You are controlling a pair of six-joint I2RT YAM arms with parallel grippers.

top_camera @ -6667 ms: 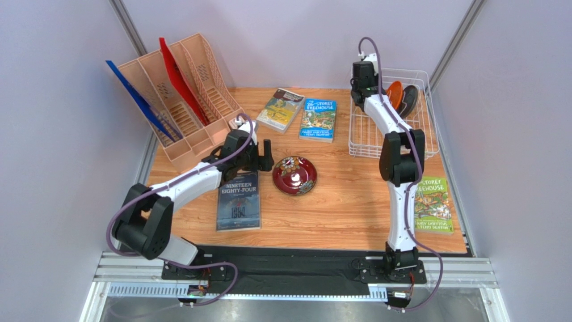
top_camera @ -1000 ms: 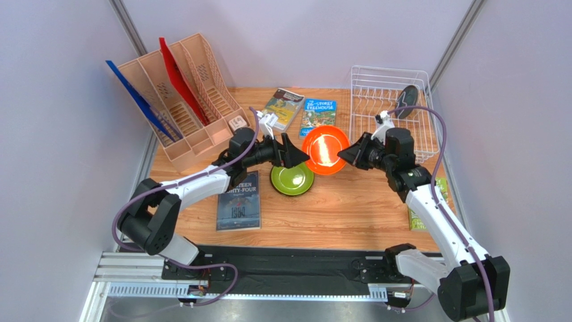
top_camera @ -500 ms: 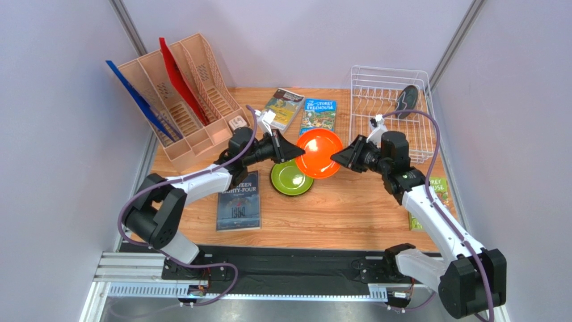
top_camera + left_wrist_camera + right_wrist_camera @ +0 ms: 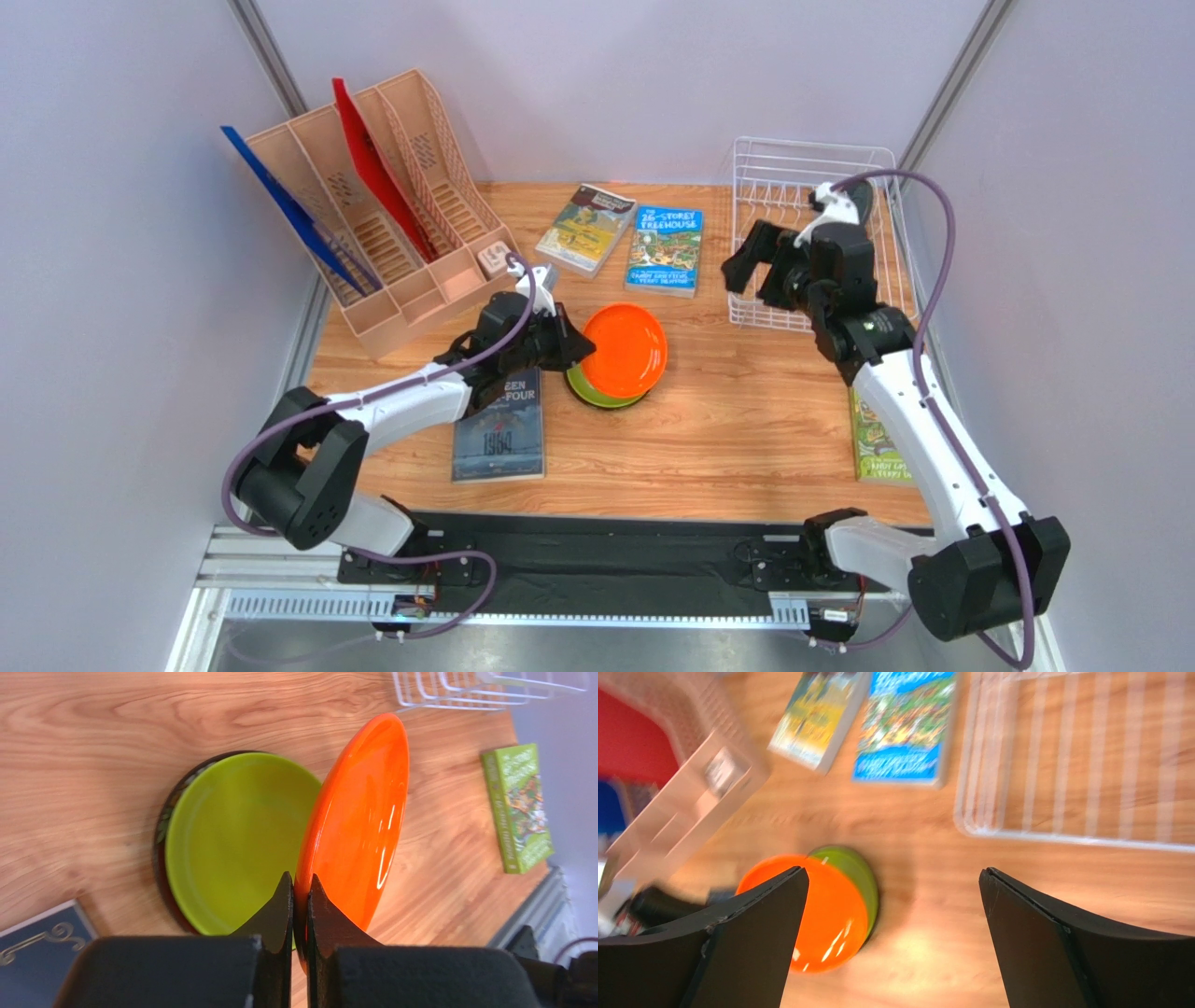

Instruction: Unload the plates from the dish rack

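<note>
My left gripper [image 4: 571, 345] [image 4: 300, 886] is shut on the near rim of the orange plate [image 4: 626, 349] [image 4: 365, 805]. That plate tilts over the lime green plate [image 4: 603, 398] [image 4: 231, 836], which lies on the dark red plate [image 4: 160, 843]. I cannot tell whether the orange plate touches the stack. My right gripper [image 4: 755, 272] [image 4: 892, 875] is open and holds nothing, above the table at the left front corner of the white dish rack [image 4: 807, 144] [image 4: 1074, 834]. The right wrist view also shows the orange plate [image 4: 829, 913] and the green plate [image 4: 863, 875].
A peach file organizer [image 4: 386, 210] with blue and red folders stands at the back left. Two books [image 4: 665, 249] [image 4: 586, 227] lie at the back centre. A dark book [image 4: 500, 427] lies under my left arm, and a green book [image 4: 881, 441] lies at the right.
The orange plate has passed from my right gripper to my left, which shut on it and lowered it over the green plate. My right gripper opened and drew back toward the rack.
</note>
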